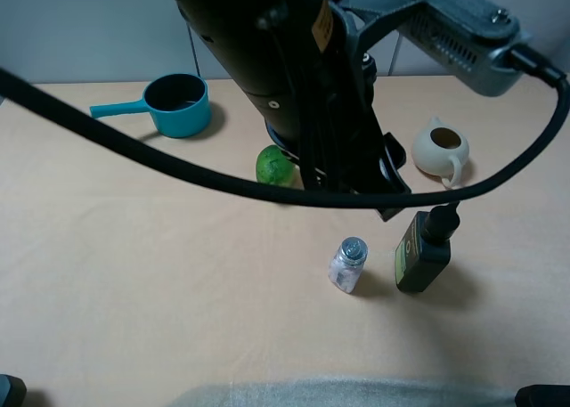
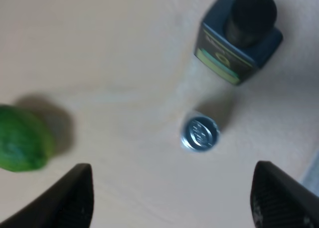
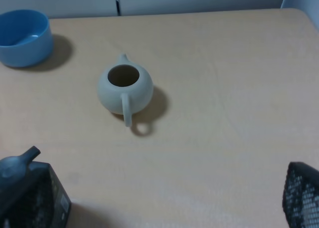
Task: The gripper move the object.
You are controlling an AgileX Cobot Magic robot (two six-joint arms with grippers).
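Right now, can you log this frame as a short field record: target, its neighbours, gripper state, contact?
target: glass shaker, silver cap, upright on the table
neighbours: dark green bottle beside it, apart; green fruit farther off
other items: teal pot, cream teapot
left gripper: open, above the shaker, empty
contact: none
right gripper: fingers barely in view, part open, empty

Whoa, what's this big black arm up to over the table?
The robot's left gripper hangs open above a small glass shaker with a silver cap, which it is meant to move. Nothing is held yet; the shaker stands on the table beside a dark green bottle, with a green fruit nearby. A teal saucepan and a pale teapot sit farther back, untouched.
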